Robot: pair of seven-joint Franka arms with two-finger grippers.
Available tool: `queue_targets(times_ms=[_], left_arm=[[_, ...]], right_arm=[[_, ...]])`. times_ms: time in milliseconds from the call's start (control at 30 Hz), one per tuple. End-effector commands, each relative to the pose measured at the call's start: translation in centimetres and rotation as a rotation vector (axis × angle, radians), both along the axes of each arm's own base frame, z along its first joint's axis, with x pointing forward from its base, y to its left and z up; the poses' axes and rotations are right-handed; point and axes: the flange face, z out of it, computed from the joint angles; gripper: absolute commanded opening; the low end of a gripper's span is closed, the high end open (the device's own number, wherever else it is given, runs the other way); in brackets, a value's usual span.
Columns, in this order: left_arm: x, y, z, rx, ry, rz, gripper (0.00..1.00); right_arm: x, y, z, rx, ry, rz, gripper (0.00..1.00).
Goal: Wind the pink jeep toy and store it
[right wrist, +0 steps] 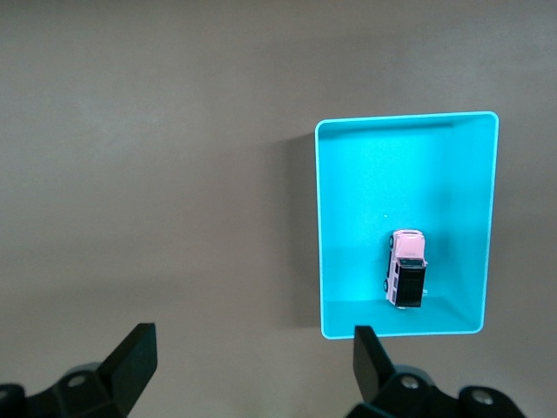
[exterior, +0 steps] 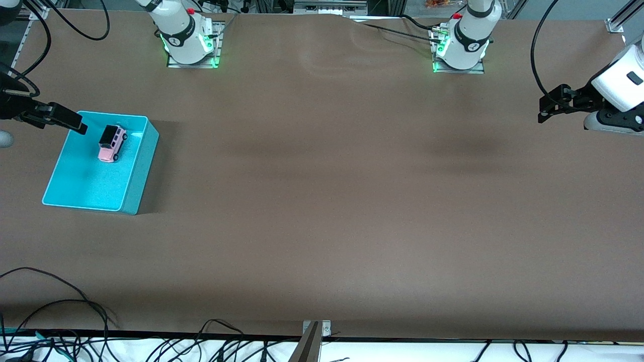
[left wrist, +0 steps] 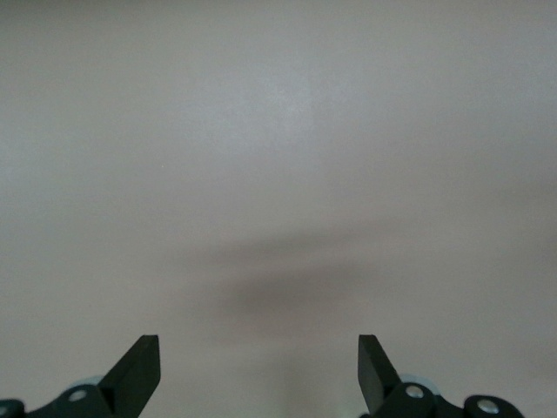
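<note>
Brown table [exterior: 322, 201] with cyan bin [exterior: 143, 173] (right arm's end).

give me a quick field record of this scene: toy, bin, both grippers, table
pink jeep toy: upright on its wheels inside the cyan bin, in the part of the bin farther from the front camera
cyan bin: open-topped, on the table at the right arm's end
right gripper: open, holding nothing, high above the table near the bin's corner toward the table's middle
left gripper: open, holding nothing, over bare table at the left arm's end, waiting
table: brown surface, nothing else on it besides the bin
</note>
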Motion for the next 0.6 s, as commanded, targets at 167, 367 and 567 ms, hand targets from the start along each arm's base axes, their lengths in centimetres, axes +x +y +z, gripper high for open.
queue_targets(times_ms=[167, 367, 567], left_arm=[[0.2, 0.2, 0.6, -0.017, 0.003, -0.019, 1.00], [0.2, 0.2, 0.6, -0.017, 0.003, -0.019, 1.00], [0.2, 0.2, 0.6, -0.017, 0.003, -0.019, 1.00]], right_arm=[[-0.1, 0.4, 0.5, 0.004, -0.006, 0.020, 1.00], [-0.1, 1.0, 0.9, 0.003, -0.012, 0.032, 1.00], [-0.1, 1.2, 1.2, 0.004, -0.020, 0.061, 1.00]])
